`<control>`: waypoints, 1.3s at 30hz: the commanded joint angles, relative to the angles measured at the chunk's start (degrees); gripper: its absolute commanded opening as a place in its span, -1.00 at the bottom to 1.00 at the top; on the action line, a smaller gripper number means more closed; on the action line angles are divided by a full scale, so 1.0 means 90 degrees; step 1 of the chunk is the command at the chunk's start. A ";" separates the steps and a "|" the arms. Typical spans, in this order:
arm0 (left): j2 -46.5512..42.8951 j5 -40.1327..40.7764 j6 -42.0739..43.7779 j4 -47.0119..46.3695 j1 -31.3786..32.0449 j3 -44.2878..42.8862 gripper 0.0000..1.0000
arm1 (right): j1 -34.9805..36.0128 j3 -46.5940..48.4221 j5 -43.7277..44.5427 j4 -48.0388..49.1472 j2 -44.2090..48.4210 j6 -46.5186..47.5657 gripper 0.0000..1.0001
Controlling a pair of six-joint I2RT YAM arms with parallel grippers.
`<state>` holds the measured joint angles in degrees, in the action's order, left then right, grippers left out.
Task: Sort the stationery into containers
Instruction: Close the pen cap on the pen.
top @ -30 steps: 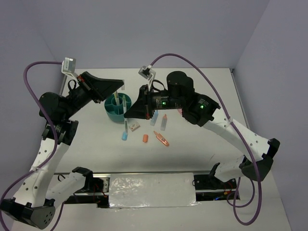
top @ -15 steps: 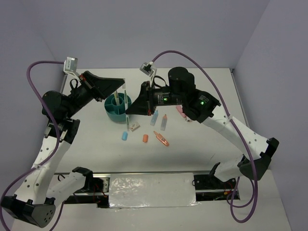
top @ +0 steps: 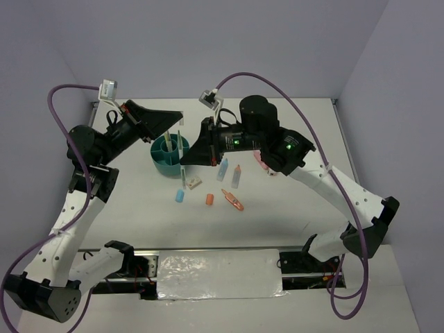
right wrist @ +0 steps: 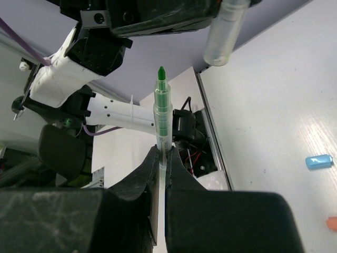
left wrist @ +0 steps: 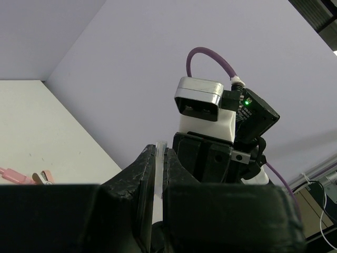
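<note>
Two robot arms meet over a round teal organizer point(top: 161, 166) at the far side of a white table point(top: 305, 208), one with a pen in hand and the other with a clear cap and most of the sorting yet to do. The left gripper point(top: 168, 129) is pinched narrow on a short clear pen point(left wrist: 160, 154) cap, held upright right above the organizer's compartments. The right gripper point(top: 184, 162) is clamped tight on a green-tipped pen point(right wrist: 161, 105) just beside the tub's near-right rim (the pen and the cap hang close together, and from the right wrist the clear cap shows above and to the right of the green tip). Neither the pen nor the cap looks released, so both count as in transit rather than sorted. What already sits inside the organizer cannot be told from these views, as the grippers, pen and cap cover much of it. On the table near the tub, several pieces lie loose and unsorted: a blue eraser point(top: 179, 197), an orange eraser point(top: 209, 200), an orange marker point(top: 233, 200), a blue marker point(top: 223, 169), an orange-capped marker point(top: 237, 176) and a whitish-tan piece point(top: 192, 183), with a pink marker point(left wrist: 13, 173) farther right, partly hidden under the right arm. By that count the job appears to be in its first half, with one pen drop pending and at least seven pickups to follow.
</note>
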<state>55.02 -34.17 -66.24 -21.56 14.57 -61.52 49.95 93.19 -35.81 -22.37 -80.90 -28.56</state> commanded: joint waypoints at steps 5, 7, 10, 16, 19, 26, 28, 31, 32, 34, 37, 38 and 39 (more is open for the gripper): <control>-0.0098 0.0047 0.0123 -0.0290 0.0022 -0.0206 -1.00 | -0.0189 0.0261 -0.0191 -0.0063 -0.0102 0.0145 -1.00; -0.0079 0.0037 0.0143 -0.0270 0.0022 -0.0245 -1.00 | -0.0199 0.0319 -0.0220 -0.0092 -0.0141 0.0155 -1.00; -0.0069 0.0037 0.0153 -0.0270 0.0022 -0.0264 -1.00 | -0.0238 0.0349 -0.0220 -0.0131 -0.0181 0.0185 -1.00; -0.0050 0.0028 0.0153 -0.0280 0.0022 -0.0274 -1.00 | -0.0267 0.0359 -0.0259 -0.0132 -0.0200 0.0165 -1.00; -0.0049 0.0037 0.0162 -0.0300 0.0022 -0.0255 -1.00 | -0.0316 0.0437 -0.0259 -0.0190 -0.0229 0.0185 -1.00; -0.0001 0.0067 0.0270 -0.0095 0.0022 -0.0323 -1.00 | -0.0375 0.0496 -0.0279 -0.0229 -0.0220 0.0214 -1.00; 0.0019 0.0067 0.0289 -0.0056 0.0022 -0.0342 -1.00 | -0.0375 0.0486 -0.0288 -0.0229 -0.0220 0.0214 -1.00; 0.0048 0.0037 0.0231 -0.0123 0.0022 -0.0333 -1.00 | -0.0394 0.0505 -0.0230 -0.0239 -0.0220 0.0204 -1.00; 0.0039 0.0037 0.0211 -0.0162 0.0022 -0.0313 -1.00 | -0.0414 0.0515 -0.0220 -0.0249 -0.0229 0.0204 -1.00; 0.0038 0.0047 0.0211 -0.0163 0.0022 -0.0304 -1.00 | -0.0462 0.0515 -0.0201 -0.0249 -0.0239 0.0194 -1.00; 0.0058 0.0018 0.0192 -0.0212 0.0022 -0.0304 -1.00 | -0.0511 0.0505 -0.0220 -0.0190 -0.0239 0.0155 -1.00; 0.0068 0.0018 0.0172 -0.0221 0.0022 -0.0294 -1.00 | -0.0521 0.0544 -0.0239 -0.0190 -0.0259 0.0155 -1.00; 0.0058 0.0008 0.0172 -0.0241 0.0022 -0.0284 -1.00 | -0.0540 0.0583 -0.0230 -0.0219 -0.0288 0.0165 -1.00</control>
<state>55.51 -34.06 -64.79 -20.53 14.57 -62.04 45.80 94.98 -37.56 -25.36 -83.05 -27.51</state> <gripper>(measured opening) 0.186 0.044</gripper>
